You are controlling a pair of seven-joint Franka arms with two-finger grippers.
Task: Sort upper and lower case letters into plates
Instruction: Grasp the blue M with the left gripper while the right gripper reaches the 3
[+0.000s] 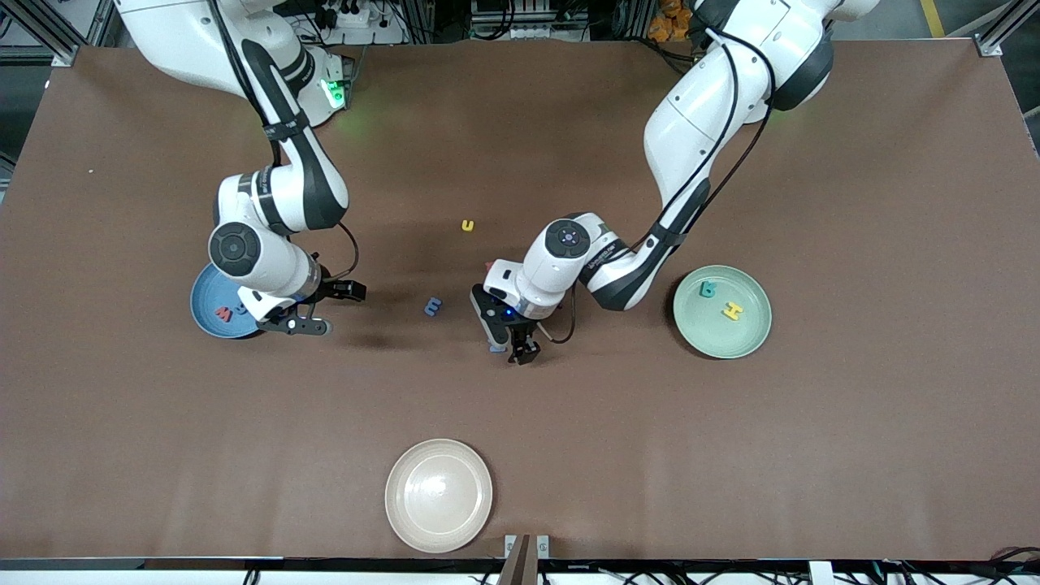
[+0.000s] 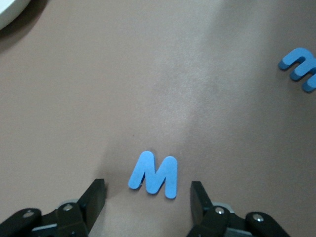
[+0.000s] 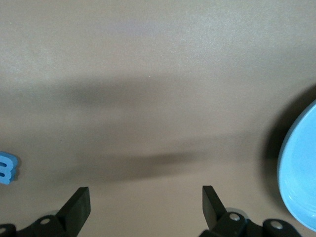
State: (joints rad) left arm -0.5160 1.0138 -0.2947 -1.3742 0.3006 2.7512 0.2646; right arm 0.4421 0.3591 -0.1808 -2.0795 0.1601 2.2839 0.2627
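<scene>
While jaws straddle blue M [image 2: 154,174] — left gripper [image 2: 148,197] low.

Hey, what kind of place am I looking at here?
Probably a robotics lab: two white robot arms over a brown table, aluminium framing and cabling along its edge, and small foam letters like a blue M for sorting.

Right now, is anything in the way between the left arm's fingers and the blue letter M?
No, nothing visible blocks it. The left gripper is open with one of its fingers on each side of the blue letter M, which lies flat on the bare table. The other blue letter lies well apart.
</scene>
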